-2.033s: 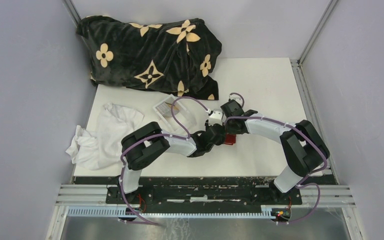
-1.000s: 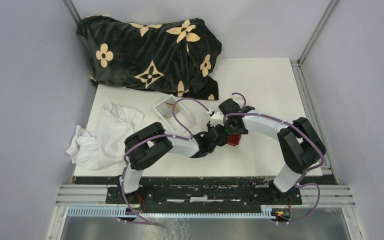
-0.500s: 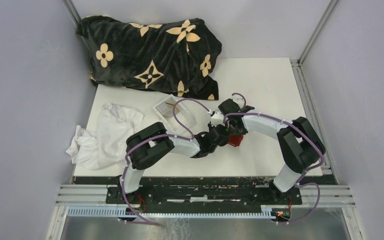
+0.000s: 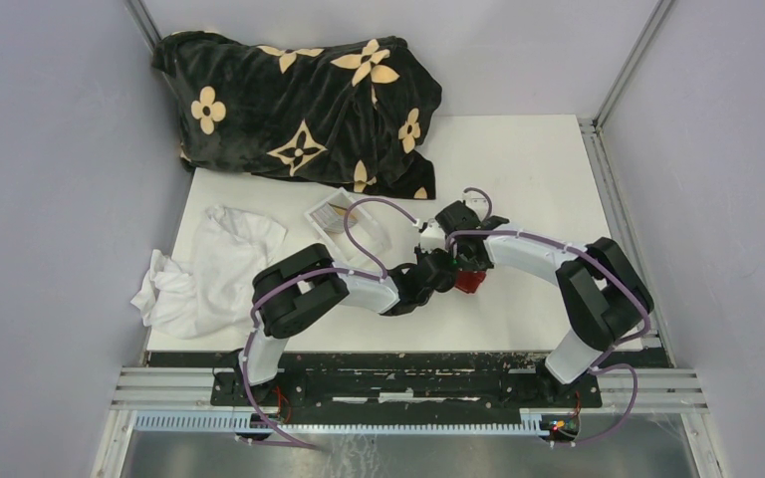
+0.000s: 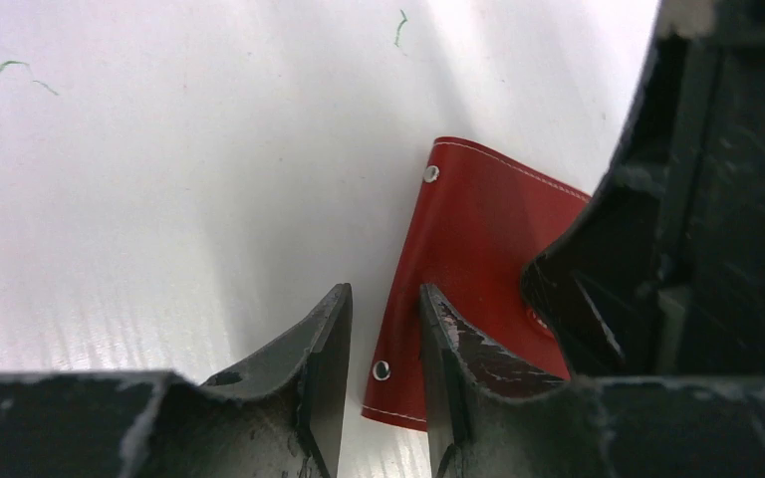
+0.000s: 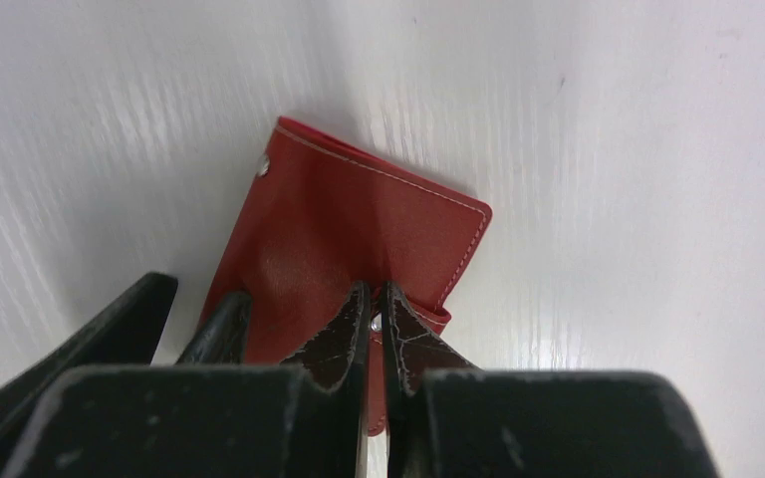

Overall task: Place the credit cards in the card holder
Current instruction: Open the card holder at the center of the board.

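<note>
Two grippers met over the card holder [image 4: 469, 281], which lay flat and closed, red face up, on the white table [image 4: 528, 169] near its middle, slightly toward the right. The right gripper [image 6: 374, 292] reached in from the far right, and its fingers [image 6: 344, 334] were drawn almost together at the holder's near edge, pinching by the snap tab, with a pale stud glimpsed in the slit between them. The left gripper [image 5: 383, 299] came from the left with a narrow gap between its fingers, the holder's left edge and a small rivet showing in that gap; whether either finger touched the leather I could not tell. Farther left sat a clear plastic box [image 4: 344, 224] with something yellowish inside, too small to make out. A crumpled white cloth [image 4: 204, 274] lay at the left edge, and a black blanket with tan flowers [image 4: 299, 105] was heaped at the far left.
</note>
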